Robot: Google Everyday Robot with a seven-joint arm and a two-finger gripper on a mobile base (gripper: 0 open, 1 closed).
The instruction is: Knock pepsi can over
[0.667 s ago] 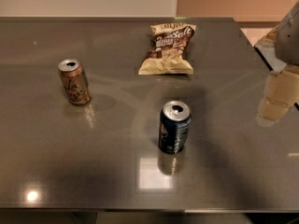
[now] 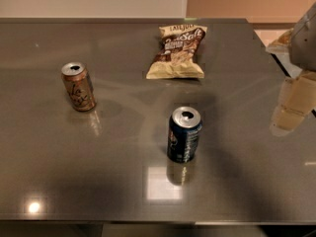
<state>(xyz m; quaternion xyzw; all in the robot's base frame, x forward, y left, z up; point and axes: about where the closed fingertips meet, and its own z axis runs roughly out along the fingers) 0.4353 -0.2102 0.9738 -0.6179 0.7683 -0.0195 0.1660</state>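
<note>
Dark blue and upright, the pepsi can (image 2: pixel 184 135) stands well left of my gripper (image 2: pixel 289 110), which is wide open, hanging over the table (image 2: pixel 98 181) near its edge.

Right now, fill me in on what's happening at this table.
The pepsi can is meant to be knocked over, but it stands upright near the middle of the grey table, untouched. The robot's end effector hangs at the right edge of the view, well apart from it. A copper can stands off to the left, and a chip bag lies farther back.
</note>
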